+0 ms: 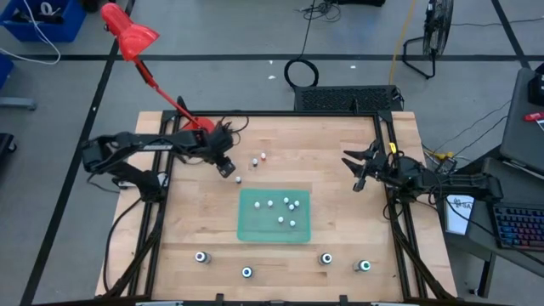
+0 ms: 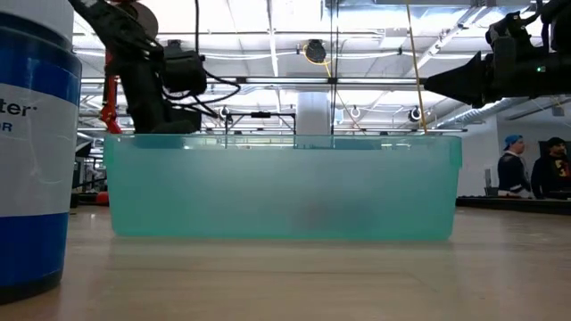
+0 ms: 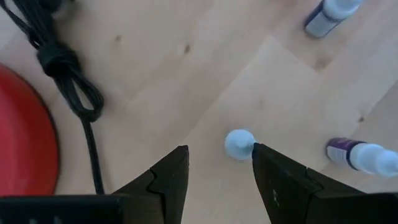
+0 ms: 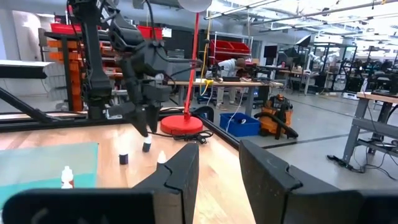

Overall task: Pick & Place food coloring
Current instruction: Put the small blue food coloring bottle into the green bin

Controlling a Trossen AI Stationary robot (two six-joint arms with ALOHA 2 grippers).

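My left gripper (image 1: 228,171) (image 3: 217,152) hangs open, pointing down, just above a tiny whitish bottle (image 1: 238,179) (image 3: 239,144) that stands upright on the wood. The bottle's cap shows close to one finger (image 3: 273,171), and the right wrist view shows a gap between the fingertips and this bottle (image 4: 147,147). Two more tiny bottles (image 1: 254,161) (image 1: 263,156) stand nearby. Several lie in the green tray (image 1: 255,229). Larger dark round bottles with teal tops (image 1: 201,257) (image 1: 364,266) stand along the near edge. My right gripper (image 1: 357,174) (image 4: 217,155) waits open at the table's right side.
A red lamp base (image 3: 25,143) and its black cord (image 3: 68,81) sit at the table's far left, close behind my left gripper. The tray (image 2: 285,192) fills the low view, with one large bottle (image 2: 31,152) close to that camera. People stand in the room beyond (image 2: 535,169).
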